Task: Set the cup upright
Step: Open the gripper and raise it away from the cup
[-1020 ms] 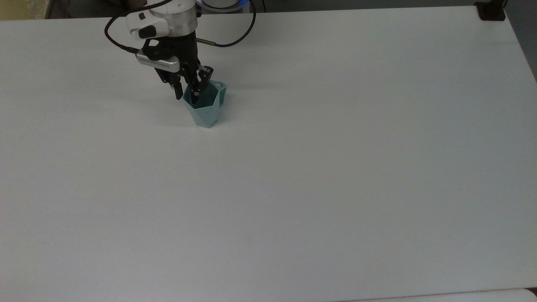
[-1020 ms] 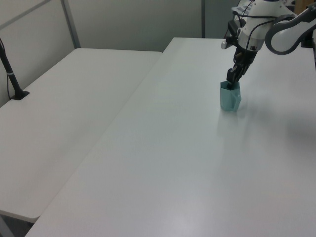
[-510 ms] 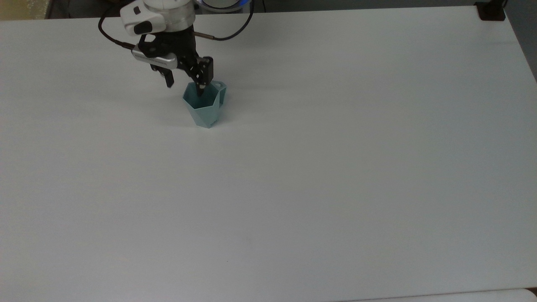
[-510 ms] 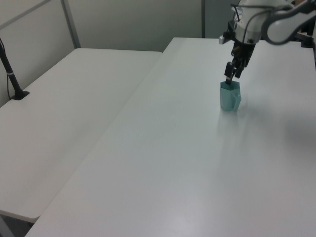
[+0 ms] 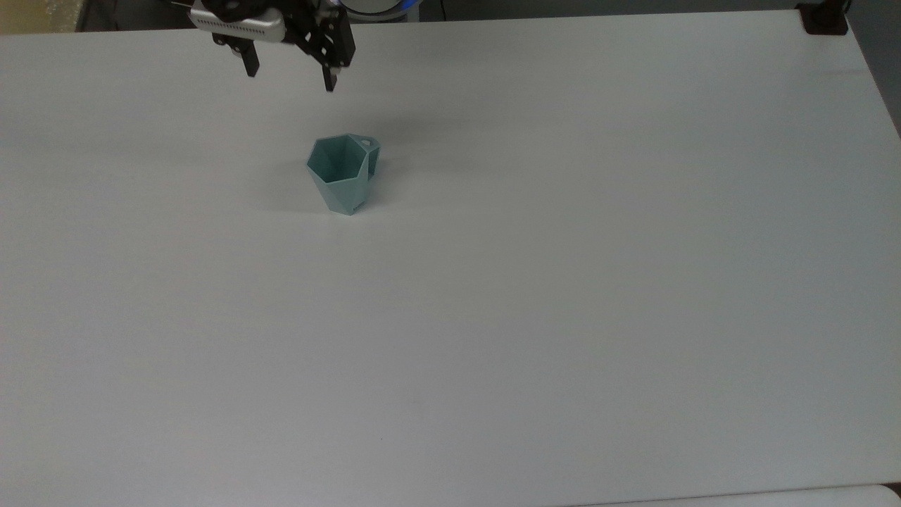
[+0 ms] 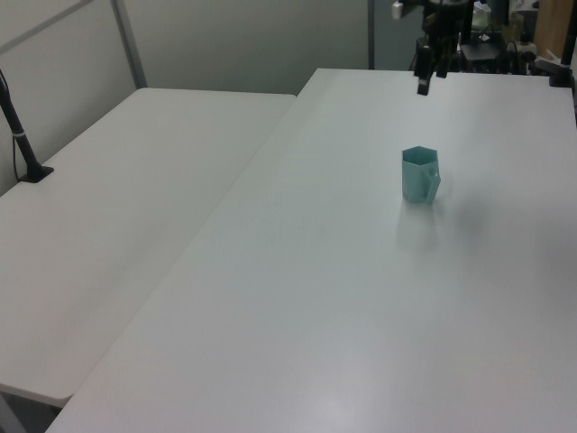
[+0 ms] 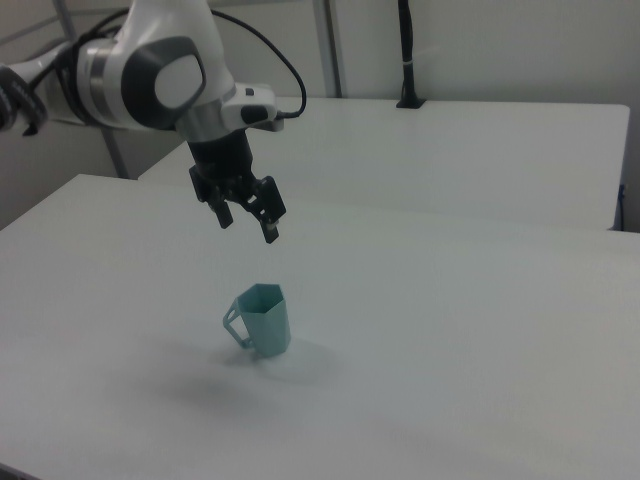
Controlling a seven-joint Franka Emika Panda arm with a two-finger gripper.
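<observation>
The pale teal faceted cup (image 5: 343,172) (image 6: 419,175) (image 7: 262,321) stands upright on the white table (image 5: 535,282), mouth up, with its small flat handle toward the top view's right and the right view's left. My gripper (image 5: 290,79) (image 7: 247,226) (image 6: 423,83) hangs open in the air well above the cup, apart from it, with nothing between its fingers. In the top view it sits near the table's far edge, up and left of the cup.
A second white table (image 6: 117,207) stands beside this one on the left view's left, with a black post (image 6: 20,135) clamped on it. A black clamp (image 5: 822,19) sits at the top view's far right corner.
My gripper has let go of the cup's rim, opened wider and risen clear, going almost straight up. The cup stays upright in the same spot.
</observation>
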